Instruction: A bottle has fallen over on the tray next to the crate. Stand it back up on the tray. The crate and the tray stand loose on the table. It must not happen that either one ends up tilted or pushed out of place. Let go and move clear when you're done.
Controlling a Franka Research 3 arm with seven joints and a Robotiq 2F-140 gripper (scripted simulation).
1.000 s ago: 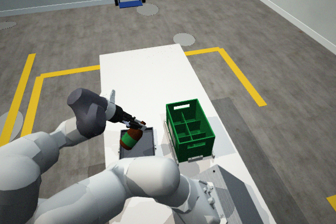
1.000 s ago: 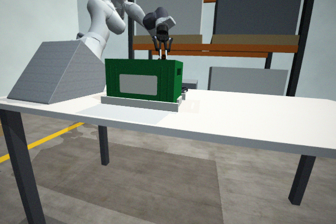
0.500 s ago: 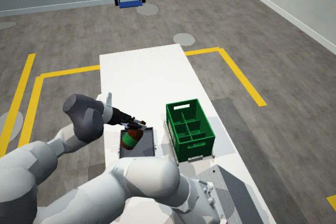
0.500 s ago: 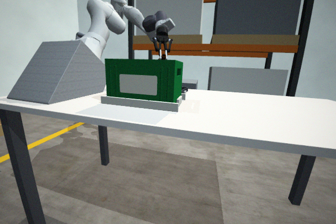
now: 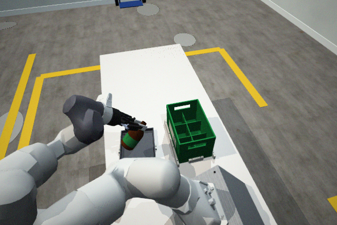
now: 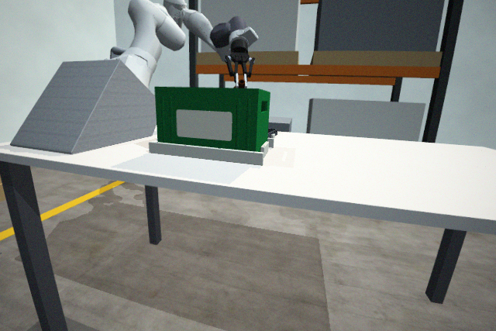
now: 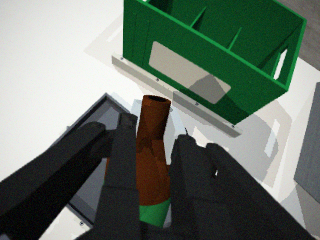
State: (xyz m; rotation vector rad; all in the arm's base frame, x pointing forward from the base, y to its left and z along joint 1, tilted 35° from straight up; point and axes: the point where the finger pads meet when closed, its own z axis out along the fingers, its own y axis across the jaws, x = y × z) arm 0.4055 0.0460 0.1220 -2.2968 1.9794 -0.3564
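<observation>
A brown bottle (image 5: 132, 137) (image 7: 151, 165) with a green label band hangs tilted above the dark grey tray (image 5: 147, 146) (image 7: 102, 107), neck up and toward the crate. My gripper (image 5: 135, 126) (image 7: 152, 115) (image 6: 241, 79) is shut on the bottle's neck, a finger on each side. In the exterior view only the bottle's top (image 6: 242, 84) shows above the green crate (image 6: 211, 118); the rest and the tray are hidden behind it. The crate (image 5: 190, 129) (image 7: 215, 55) stands right of the tray.
The crate has several empty compartments and sits on a light base plate (image 6: 204, 153) (image 7: 150, 75). A grey wedge-shaped block (image 6: 84, 105) (image 5: 226, 189) stands at the near end of the white table (image 5: 141, 75). The robot arm (image 5: 81, 119) reaches in from the left.
</observation>
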